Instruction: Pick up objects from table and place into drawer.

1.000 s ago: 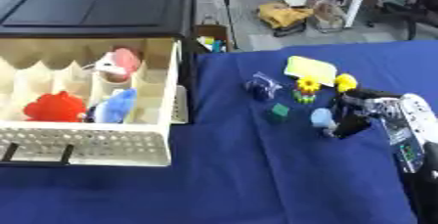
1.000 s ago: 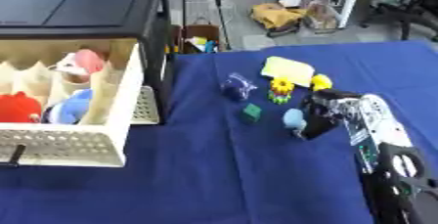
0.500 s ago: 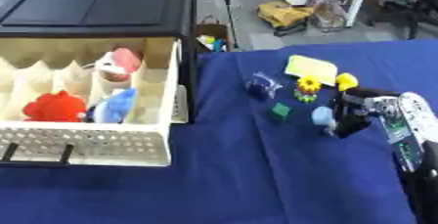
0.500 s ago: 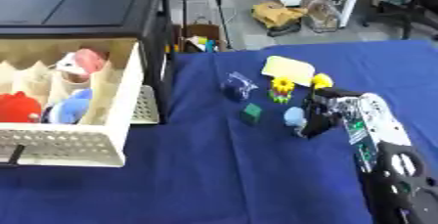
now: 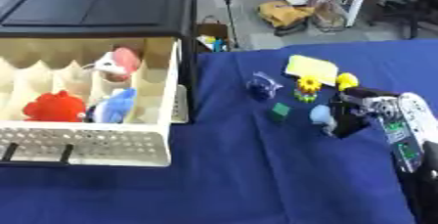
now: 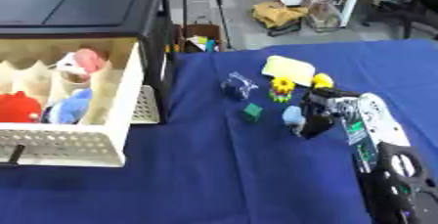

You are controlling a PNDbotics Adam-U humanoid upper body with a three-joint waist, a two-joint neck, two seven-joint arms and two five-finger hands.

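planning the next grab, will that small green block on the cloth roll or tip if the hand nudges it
The green block looks boxy and flat-sided, so it would probably slide, not roll. It sits low, so tipping seems unlikely. Being small, it is likely light and may skid on the blue cloth.

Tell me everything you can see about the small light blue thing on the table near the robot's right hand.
The light blue thing is small, rounded and pale, perhaps a soft toy; its exact shape cannot be made out. It lies on the blue tablecloth, right of the green cube and below the sunflower toy. The right hand is directly beside it, with dark fingers at its right edge; whether they hold it is unclear.
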